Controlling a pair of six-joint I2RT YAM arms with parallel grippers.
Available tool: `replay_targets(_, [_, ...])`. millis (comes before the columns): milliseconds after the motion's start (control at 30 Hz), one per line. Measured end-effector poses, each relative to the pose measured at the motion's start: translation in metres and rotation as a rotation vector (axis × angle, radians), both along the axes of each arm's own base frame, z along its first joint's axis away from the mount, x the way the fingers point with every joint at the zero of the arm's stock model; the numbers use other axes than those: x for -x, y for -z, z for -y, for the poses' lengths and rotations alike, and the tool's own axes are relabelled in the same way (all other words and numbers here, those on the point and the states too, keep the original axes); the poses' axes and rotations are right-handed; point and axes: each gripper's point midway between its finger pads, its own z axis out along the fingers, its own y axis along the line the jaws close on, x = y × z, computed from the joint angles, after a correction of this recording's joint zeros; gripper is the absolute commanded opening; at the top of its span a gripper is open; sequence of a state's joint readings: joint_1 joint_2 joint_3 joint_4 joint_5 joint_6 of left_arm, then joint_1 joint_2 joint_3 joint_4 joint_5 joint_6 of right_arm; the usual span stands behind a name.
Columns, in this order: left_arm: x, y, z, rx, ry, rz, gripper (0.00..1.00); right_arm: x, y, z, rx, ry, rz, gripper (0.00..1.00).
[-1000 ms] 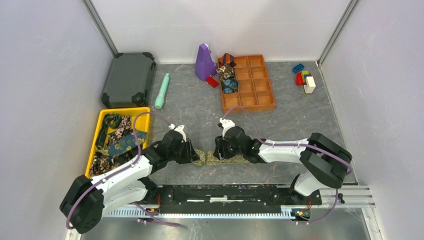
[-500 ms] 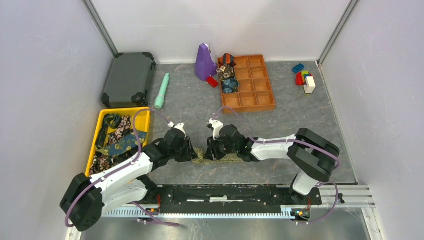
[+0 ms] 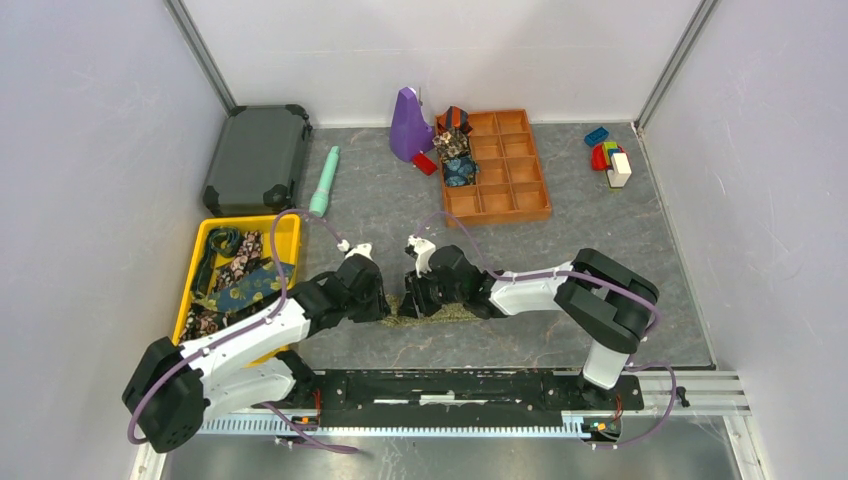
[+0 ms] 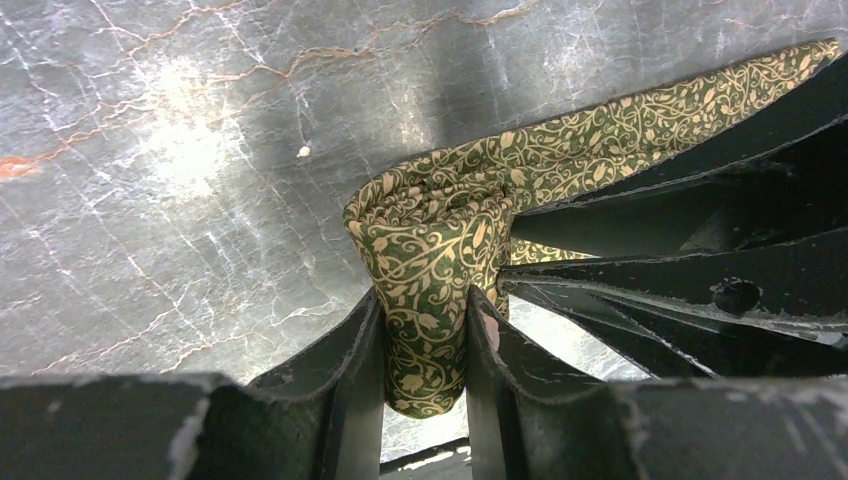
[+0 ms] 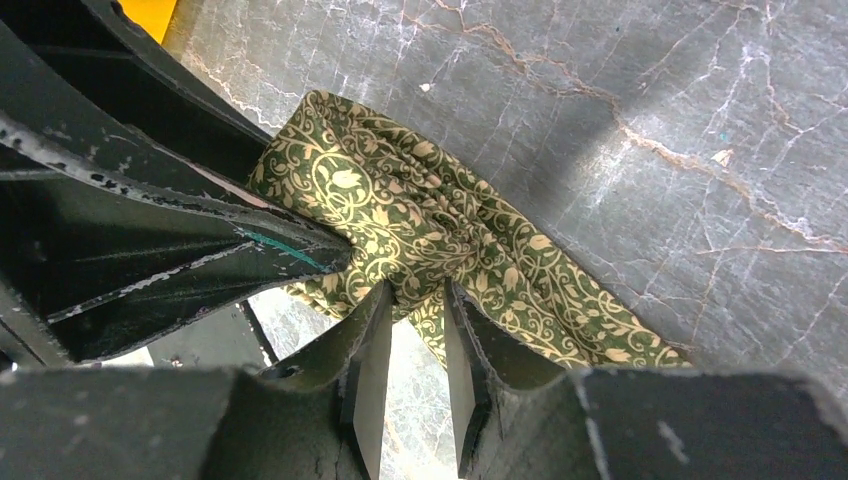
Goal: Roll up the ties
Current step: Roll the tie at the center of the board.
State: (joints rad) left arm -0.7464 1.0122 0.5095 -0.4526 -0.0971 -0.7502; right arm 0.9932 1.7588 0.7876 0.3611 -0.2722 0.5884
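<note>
1. Two enclosure features: grey marbled tabletop; pale walls on three sides.
2. One olive-gold tie, partly folded, lies at the tabletop's near centre.
3. The left gripper clamps its fabric; the right gripper is part open at it.

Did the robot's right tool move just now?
Yes. The right tool, part open at the tie, slid left past the orange tray's left edge, toward the left tool.

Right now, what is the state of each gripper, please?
Left gripper: closed on the folded end of the green-gold tie.
Right gripper: part open at the same tie.
</note>
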Motion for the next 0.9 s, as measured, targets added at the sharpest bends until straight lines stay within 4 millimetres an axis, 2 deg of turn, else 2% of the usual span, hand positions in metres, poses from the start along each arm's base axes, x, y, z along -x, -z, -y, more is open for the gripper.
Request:
replay_targets(300, [-0.001, -0.003, -0.003, -0.08, 0.001, 0.018, 0.25, -0.001, -0.009, 0.008, -0.012, 0.001, 0.037, 0.32])
replay_targets(400, [0.0, -0.003, -0.004, -0.102, 0.005, 0.02, 0.25, -0.009, -0.012, 0.013, -0.016, 0.018, 0.054, 0.31])
replay_targets(633, [-0.001, -0.004, -0.004, -0.134, 0.006, 0.028, 0.25, -0.024, 0.008, 0.037, 0.059, 0.101, 0.075, 0.3])
replay_targets(900, [-0.002, -0.004, -0.003, -0.155, 0.009, 0.038, 0.24, -0.025, 0.018, 0.047, 0.086, 0.143, 0.077, 0.29])
